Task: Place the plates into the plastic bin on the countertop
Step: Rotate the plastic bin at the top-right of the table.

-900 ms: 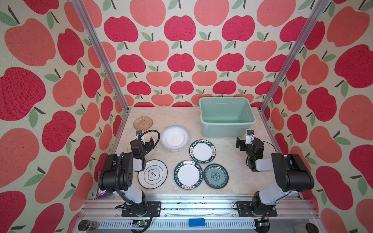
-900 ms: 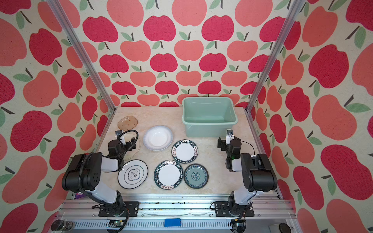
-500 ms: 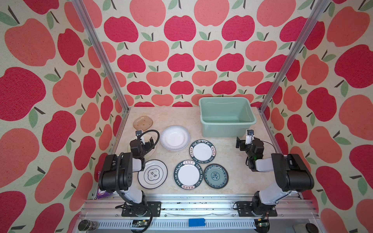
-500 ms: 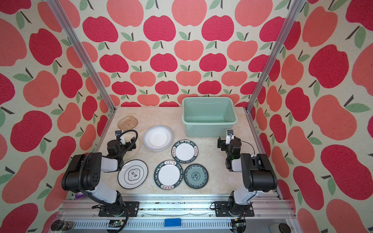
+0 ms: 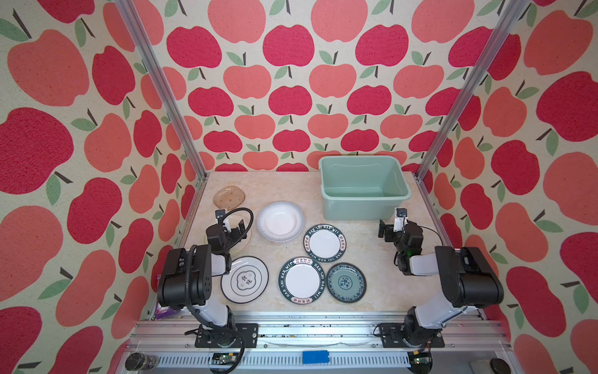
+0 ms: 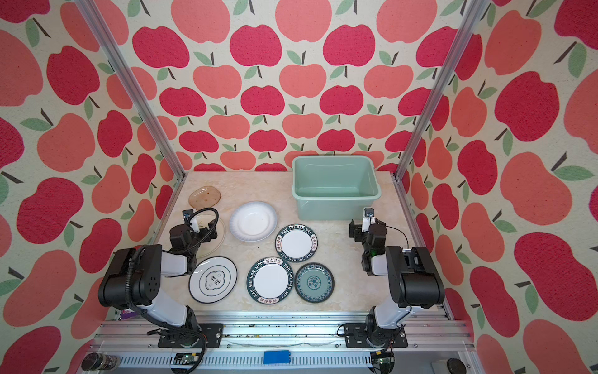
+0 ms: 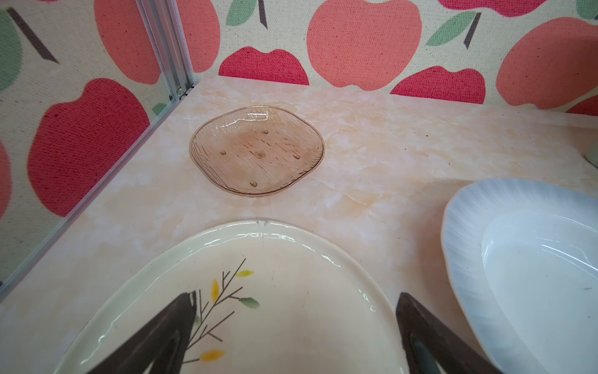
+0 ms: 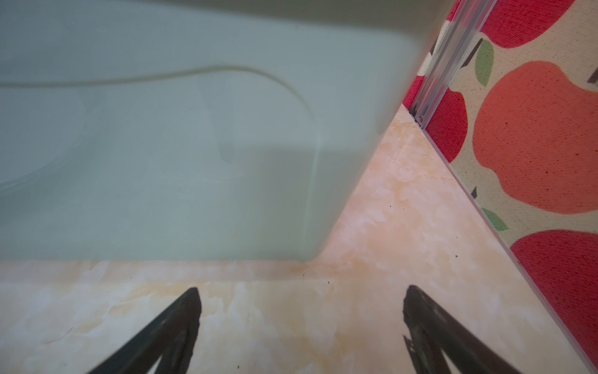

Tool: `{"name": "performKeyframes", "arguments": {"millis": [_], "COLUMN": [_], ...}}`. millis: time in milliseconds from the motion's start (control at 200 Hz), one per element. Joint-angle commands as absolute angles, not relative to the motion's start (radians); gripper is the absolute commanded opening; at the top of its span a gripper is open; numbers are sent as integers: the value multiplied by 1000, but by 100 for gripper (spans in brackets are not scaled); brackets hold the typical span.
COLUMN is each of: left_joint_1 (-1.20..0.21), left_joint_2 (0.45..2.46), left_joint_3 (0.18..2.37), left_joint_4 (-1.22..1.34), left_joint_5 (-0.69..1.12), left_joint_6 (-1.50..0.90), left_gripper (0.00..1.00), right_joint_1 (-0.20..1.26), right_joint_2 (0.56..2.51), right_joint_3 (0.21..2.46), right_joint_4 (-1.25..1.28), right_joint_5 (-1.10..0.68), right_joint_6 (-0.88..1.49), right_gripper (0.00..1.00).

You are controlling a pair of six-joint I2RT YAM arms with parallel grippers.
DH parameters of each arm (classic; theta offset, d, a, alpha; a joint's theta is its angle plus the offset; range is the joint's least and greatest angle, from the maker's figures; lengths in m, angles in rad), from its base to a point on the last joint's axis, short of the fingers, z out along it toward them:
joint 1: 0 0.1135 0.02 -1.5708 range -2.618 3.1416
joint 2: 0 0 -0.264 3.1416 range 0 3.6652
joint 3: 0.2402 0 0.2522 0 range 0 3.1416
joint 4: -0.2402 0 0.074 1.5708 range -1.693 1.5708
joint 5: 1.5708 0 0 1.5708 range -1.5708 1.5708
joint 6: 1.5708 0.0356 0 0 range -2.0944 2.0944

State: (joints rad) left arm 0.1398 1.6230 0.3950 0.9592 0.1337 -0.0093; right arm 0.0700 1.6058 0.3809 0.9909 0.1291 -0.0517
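Several plates lie on the beige countertop [image 5: 372, 259]: amber [image 5: 228, 197], plain white [image 5: 280, 221], two green-lettered [image 5: 325, 243] [image 5: 301, 280], teal [image 5: 346, 282] and black-rimmed [image 5: 245, 279]. A cream plate with a twig print [image 7: 291, 259] sits under my left gripper [image 7: 296, 298], which hangs open just above it; the amber plate [image 7: 255, 152] lies beyond. The mint plastic bin [image 5: 364, 186] stands empty at the back right. My right gripper [image 8: 301, 291] is open over bare countertop, just in front of the bin's near right corner [image 8: 161, 145].
Apple-patterned walls with aluminium posts [image 5: 168, 97] [image 5: 466, 97] close in three sides. An aluminium rail [image 5: 323, 323] carrying both arm bases runs along the front edge. The plain white plate [image 7: 517, 252] lies close beside the left gripper.
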Motion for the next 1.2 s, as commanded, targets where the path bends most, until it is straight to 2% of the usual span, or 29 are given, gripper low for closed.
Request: {"name": "performKeyframes", "arguments": {"millis": [0, 145, 265, 340, 445, 535, 590, 660, 960, 1196], "left_joint_1": [151, 156, 178, 185, 215, 327, 398, 428, 250, 138], "left_joint_2": [1594, 1424, 1261, 1171, 1052, 988, 958, 922, 1010, 1059], "left_joint_3": [388, 490, 572, 620, 681, 727, 710, 677, 889, 1021], "left_joint_4": [939, 631, 383, 247, 92, -53, -45, 32, -213, -330], "left_joint_5": [175, 171, 140, 152, 187, 252, 318, 398, 446, 433], "left_joint_6": [-18, -31, -135, -162, -291, -580, -688, -711, -481, -435], "left_gripper": [99, 99, 99, 99, 99, 99, 99, 99, 99, 99], "right_joint_1": [75, 78, 45, 15, -24, -25, -23, -15, 77, 196], "right_joint_2": [1531, 1356, 1233, 1177, 1094, 1031, 1011, 993, 966, 988], "right_joint_3": [377, 482, 661, 757, 788, 823, 856, 902, 1030, 1153], "right_joint_4": [925, 598, 182, -53, -113, -178, -256, -362, -660, -879], "right_joint_5": [255, 282, 320, 240, 29, -53, -85, -106, -72, 21], "right_joint_6": [-18, -1, 314, 470, 558, 567, 561, 538, 539, 739], "right_gripper": [99, 99, 99, 99, 99, 99, 99, 97, 95, 90]}}
